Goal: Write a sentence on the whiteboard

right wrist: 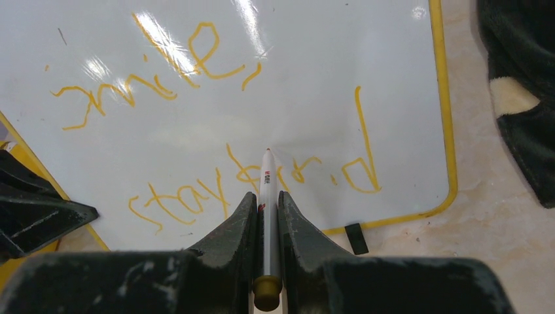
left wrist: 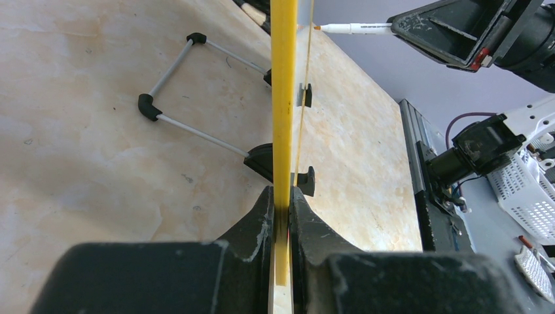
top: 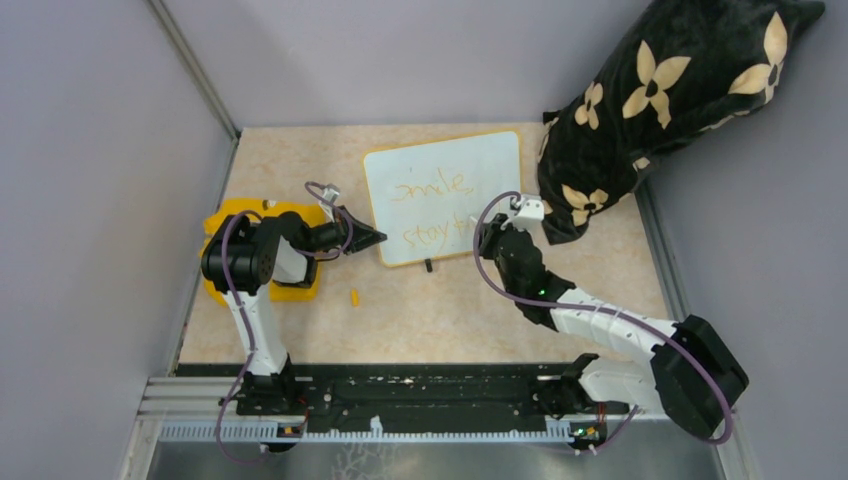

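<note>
My left hand point(left wrist: 283, 196) is clamped narrow on the yellow rim of the whiteboard point(top: 470, 160), gripping its left edge. The board stands near the middle of the worktop point(top: 460, 310), propped on a wire stand point(left wrist: 186, 88) — a black flowered pillow point(top: 660, 100) lies just beside its right edge. My right hand point(right wrist: 267, 196) pinches a white marker point(right wrist: 268, 173), its tip against the board's face, in the lower line of the orange sentence point(top: 430, 186).
</note>
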Robot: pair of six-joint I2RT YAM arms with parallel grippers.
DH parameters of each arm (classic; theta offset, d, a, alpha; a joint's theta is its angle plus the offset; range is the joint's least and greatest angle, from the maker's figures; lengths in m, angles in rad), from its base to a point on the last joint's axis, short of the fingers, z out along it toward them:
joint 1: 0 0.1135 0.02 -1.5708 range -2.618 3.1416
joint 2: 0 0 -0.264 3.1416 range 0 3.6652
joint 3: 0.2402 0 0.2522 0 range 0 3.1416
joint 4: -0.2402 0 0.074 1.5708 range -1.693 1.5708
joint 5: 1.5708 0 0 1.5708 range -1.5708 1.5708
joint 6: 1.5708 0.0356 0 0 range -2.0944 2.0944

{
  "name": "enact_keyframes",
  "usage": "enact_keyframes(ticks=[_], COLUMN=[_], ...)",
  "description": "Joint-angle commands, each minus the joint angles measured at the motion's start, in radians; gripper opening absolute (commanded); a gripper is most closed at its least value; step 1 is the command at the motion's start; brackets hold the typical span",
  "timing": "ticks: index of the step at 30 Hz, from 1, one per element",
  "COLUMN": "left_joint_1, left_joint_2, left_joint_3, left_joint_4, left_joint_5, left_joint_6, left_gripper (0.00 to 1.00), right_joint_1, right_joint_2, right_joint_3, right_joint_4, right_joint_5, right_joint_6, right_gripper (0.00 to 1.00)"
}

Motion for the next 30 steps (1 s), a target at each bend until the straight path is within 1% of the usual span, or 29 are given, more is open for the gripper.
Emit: enact_keyframes(ticks=[1,20,30], left_joint_1=[-0.002,-0.002,-0.002], left_joint_2=[0.005,0.005,0.004], left_joint_3=[0.018,0.018,0.018], left_joint_4=[0.001,-0.003,-0.004], left_joint_5=[0.003,0.003,0.003], left_joint_6=[0.019,0.018,0.018], left_gripper=[0.00,0.00,0.00], right_joint_1=[0.009,0.002,0.000], right_joint_2=[0.009,0.057,0.039], right_joint_3=[0.061,0.058,0.037], right_joint_4=[0.074,0.068,0.044], right_joint_5=[-0.006,0.021,0.037], right_joint_6=[0.004,0.005,0.011], right_gripper=[0.00,0.00,0.00])
